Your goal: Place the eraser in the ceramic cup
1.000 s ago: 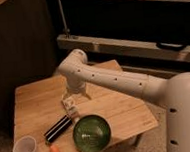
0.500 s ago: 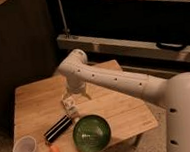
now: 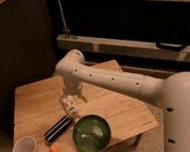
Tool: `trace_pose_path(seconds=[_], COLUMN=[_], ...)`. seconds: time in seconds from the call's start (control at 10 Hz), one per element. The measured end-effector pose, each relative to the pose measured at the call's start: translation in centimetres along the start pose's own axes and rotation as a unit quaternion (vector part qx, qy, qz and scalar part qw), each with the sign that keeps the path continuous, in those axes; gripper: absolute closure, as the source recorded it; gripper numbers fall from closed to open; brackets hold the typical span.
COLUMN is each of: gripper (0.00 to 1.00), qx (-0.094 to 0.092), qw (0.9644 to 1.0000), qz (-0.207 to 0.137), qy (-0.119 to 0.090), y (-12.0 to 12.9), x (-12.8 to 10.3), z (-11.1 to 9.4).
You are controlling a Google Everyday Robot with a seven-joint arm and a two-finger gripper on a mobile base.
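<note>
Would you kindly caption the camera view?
Open gripper over whitish packet; eraser lies untouched between ceramic cup and green bowl.

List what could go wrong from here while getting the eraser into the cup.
1. The gripper hangs open by the whitish packet, not the eraser; closing here would likely grab the wrong thing.
2. The eraser lies close to the green bowl, so the gripper might clip its rim.
3. The ceramic cup stands near the wooden table's front corner; the long eraser could tip it or nudge it off.
</note>
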Motion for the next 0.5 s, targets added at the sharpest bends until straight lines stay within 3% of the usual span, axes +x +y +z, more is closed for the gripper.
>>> trace_pose_path(seconds=[0.3,0.5], gripper=[0.2,0.2], qx=[0.028,0.042], qw=[0.997,0.9865], qz=[0.07,0.158], qy=[-0.017,-0.012], y=[-2.2,-1.4], x=[-3.0,-3.7], z=[0.1,0.4])
